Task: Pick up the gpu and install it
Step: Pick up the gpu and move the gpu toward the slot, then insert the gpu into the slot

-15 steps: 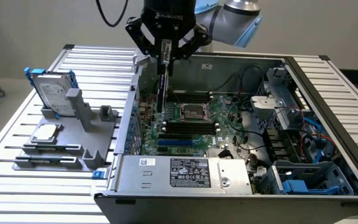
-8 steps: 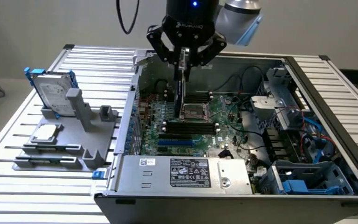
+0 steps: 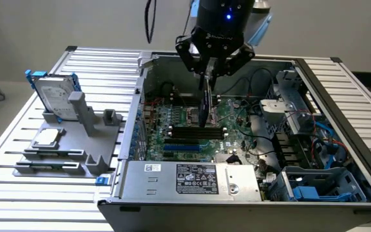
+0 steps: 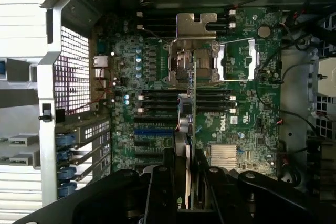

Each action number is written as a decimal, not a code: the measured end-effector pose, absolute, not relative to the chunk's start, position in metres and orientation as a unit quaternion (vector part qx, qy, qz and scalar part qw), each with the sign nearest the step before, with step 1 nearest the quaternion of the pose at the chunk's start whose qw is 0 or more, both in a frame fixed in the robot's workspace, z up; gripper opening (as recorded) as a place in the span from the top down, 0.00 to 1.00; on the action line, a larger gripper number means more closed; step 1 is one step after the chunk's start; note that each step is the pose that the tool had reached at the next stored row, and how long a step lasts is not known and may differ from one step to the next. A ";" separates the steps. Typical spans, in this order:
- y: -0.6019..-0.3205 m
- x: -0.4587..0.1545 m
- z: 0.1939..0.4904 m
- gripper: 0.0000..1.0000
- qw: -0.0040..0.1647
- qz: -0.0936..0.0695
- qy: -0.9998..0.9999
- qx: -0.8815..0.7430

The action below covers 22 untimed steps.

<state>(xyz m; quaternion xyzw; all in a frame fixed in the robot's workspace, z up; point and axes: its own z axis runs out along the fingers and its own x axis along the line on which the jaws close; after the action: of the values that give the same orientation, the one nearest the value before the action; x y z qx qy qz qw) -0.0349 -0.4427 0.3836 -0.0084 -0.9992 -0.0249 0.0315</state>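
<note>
- Above the open grey metal computer case [image 3: 237, 215], I see the arm's black two-fingered hand [image 3: 211, 73] clamped on the top edge of the slim, green-boarded, black-shrouded gpu [image 3: 206, 106].
- The gpu hangs upright and edge-down from the hand. Its lower edge is over the green motherboard [image 3: 172, 116], near the black memory slots [image 3: 198, 131]; I cannot tell whether it touches the board.
- From the wrist view, I look straight down the gpu [image 4: 185, 121], seen edge-on between the hand's dark fingers [image 4: 163, 182]. The silver processor socket bracket [image 4: 195, 51] lies just beyond its far end.
- Nearest the exterior camera, the case's silver power supply box [image 3: 192, 179], with its black label, lies along the front wall.
- On the slatted aluminium tabletop [image 3: 31, 208], to the exterior view's left of the case, sits a grey plastic fixture [image 3: 85, 121].
- The fixture carries a silver hard drive in a blue frame [image 3: 53, 99], standing on edge, and a small square silver CPU chip [image 3: 49, 137], lying flat. Both are well apart from the hand.
</note>
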 end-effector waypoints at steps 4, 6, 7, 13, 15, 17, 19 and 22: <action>-0.443 -0.035 0.384 0.74 0.033 -0.025 -0.999 -0.010; -0.443 -0.035 0.384 0.74 0.032 -0.025 -0.999 -0.011; -0.443 -0.035 0.384 0.74 0.032 -0.025 -0.999 -0.011; -0.443 -0.034 0.384 0.74 0.032 -0.025 -0.999 -0.014; -0.443 -0.034 0.384 0.74 0.032 -0.025 -0.999 -0.015; -0.443 -0.035 0.384 0.74 0.032 -0.025 -0.999 -0.016; -0.443 -0.034 0.384 0.74 0.032 -0.025 -0.999 -0.016; -0.443 -0.035 0.381 0.74 0.032 -0.027 -0.999 -0.007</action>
<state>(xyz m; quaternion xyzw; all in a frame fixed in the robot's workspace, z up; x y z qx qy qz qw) -0.0349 -0.4427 0.3812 -0.0075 -0.9991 -0.0272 0.0317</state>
